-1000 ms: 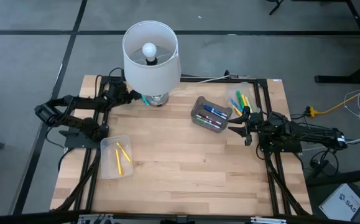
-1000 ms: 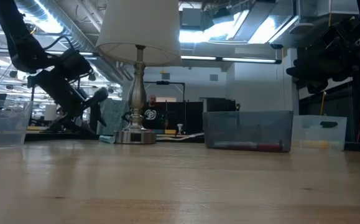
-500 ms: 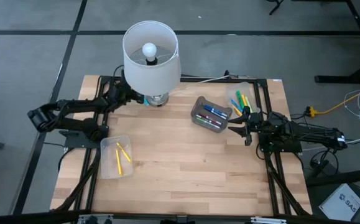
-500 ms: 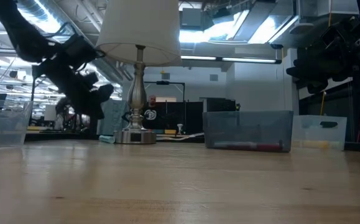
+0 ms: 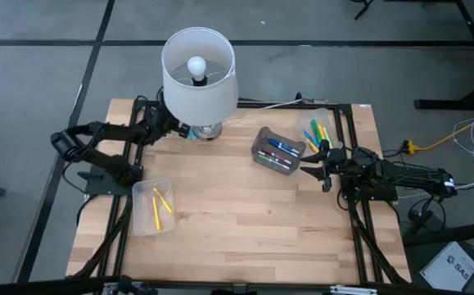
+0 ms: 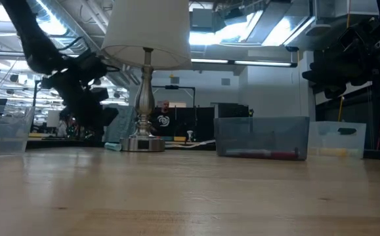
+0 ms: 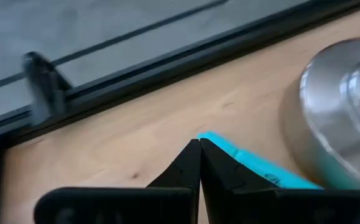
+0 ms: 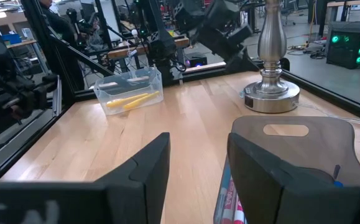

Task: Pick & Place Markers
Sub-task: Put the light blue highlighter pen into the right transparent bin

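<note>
My left gripper [image 7: 199, 144] was at the far left part of the surface [image 5: 237, 221], just beside the lamp base [image 7: 341, 118], and its jaws were clenched tight together. A light blue marker [image 7: 254, 165] lay on the wood right at the fingertips, between them and the silver base; in the wrist view it ran out from behind the closed tips, and I could not tell whether the tips actually pinched it or only touched it. From above, this marker showed only as a speck of blue [image 5: 190, 130] under the edge of the lampshade [image 5: 199, 72].

My right gripper [image 5: 325, 161] waited at the right side of the surface with its jaws apart and nothing between them. It sat just beside a grey bin [image 5: 277, 152] holding blue, red and green markers [image 5: 281, 149]. Behind it, at the far right corner, a clear bin [image 5: 331, 119] held more markers in green, yellow and blue [image 5: 316, 132].

On the left side, nearer the front, another clear bin [image 5: 151, 206] held yellow markers [image 5: 156, 209], lying flat. The right wrist view showed that same bin [image 8: 130, 90] across the surface with the yellow ones [image 8: 133, 99] inside, and my left arm [image 8: 220, 31] reaching down beside the lamp.
</note>
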